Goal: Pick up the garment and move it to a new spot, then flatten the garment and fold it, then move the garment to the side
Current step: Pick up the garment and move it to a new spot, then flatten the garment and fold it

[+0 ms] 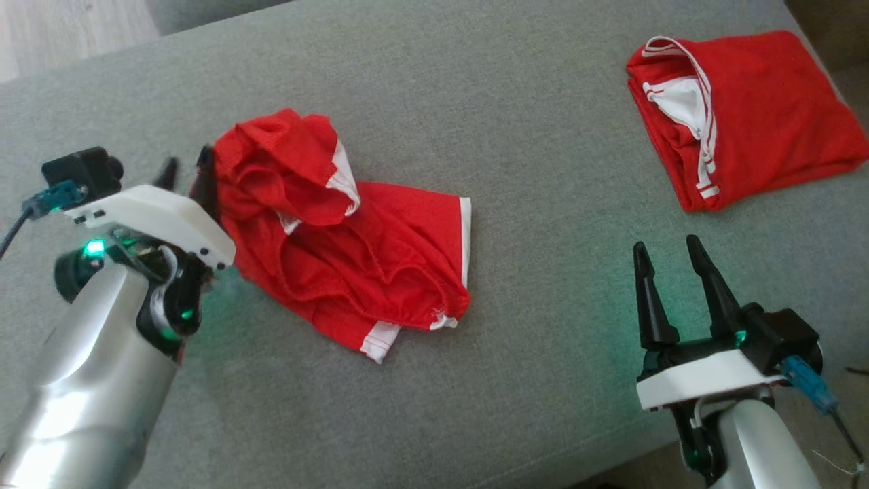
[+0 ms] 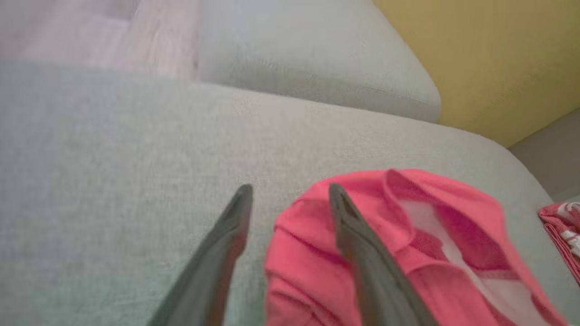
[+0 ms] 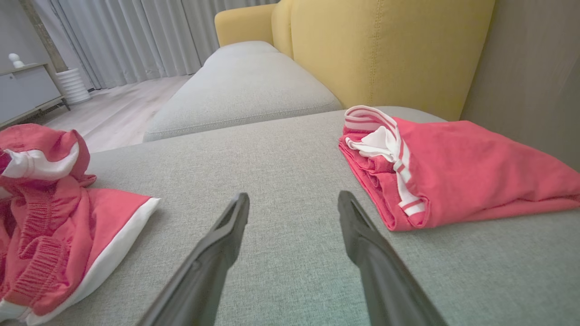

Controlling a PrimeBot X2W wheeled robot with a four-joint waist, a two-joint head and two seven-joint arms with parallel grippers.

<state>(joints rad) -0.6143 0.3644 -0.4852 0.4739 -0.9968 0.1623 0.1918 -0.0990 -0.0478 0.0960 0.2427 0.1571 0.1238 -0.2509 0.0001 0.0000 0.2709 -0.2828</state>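
Red and crumpled, the garment (image 1: 353, 258) lies heaped on the grey cushion (image 1: 509, 136) in the head view, well apart from a folded red cloth (image 1: 753, 115) at far right; the left gripper (image 1: 185, 166), on a forearm slanting up from lower left, sets parted tips against the heap's left edge, clamping nothing, and the right gripper (image 1: 669, 251) stands wide open at lower right. Left wrist view: one finger overlies the garment (image 2: 299, 244), the other bare cushion; flattening should go best by pinching a white-trimmed hem, not the bunched middle, and drawing it outward, low. Right wrist view: open fingers point between garment (image 3: 54, 217) and folded red cloth (image 3: 476, 172).
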